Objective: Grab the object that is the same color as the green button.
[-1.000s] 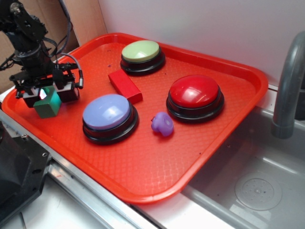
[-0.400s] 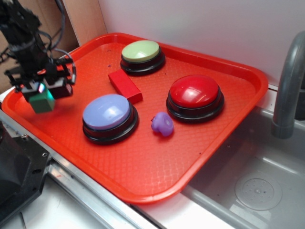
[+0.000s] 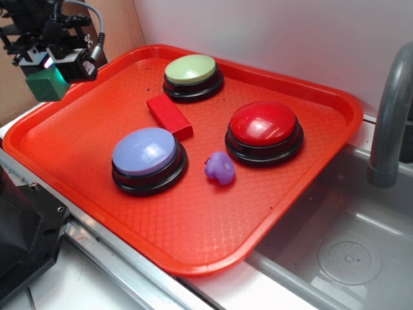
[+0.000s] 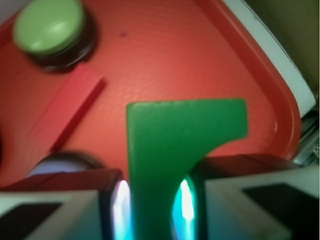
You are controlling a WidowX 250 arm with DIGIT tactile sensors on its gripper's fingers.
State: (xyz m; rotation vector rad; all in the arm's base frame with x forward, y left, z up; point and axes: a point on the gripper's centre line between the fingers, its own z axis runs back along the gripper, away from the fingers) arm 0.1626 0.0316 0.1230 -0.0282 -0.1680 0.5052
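My gripper (image 3: 48, 71) hangs high over the tray's far left corner, shut on the dark green block (image 3: 46, 84). In the wrist view the green block (image 4: 175, 145) fills the middle, its curved notch on the right side, pinched between both fingers of my gripper (image 4: 152, 210). The block is lifted well off the red tray (image 3: 206, 239). The green button (image 3: 191, 70), pale yellow-green on a black base, sits at the tray's back; it also shows as the green button (image 4: 50, 27) at the wrist view's top left.
A red rectangular block (image 3: 169, 115) lies in front of the green button. A lavender-blue button (image 3: 146, 155), a red button (image 3: 264, 128) and a small purple lump (image 3: 220, 168) stand on the tray. A grey faucet (image 3: 390, 116) and sink (image 3: 335, 252) are at the right.
The gripper has risen and moved back toward the upper left, carrying the green block up off the tray.
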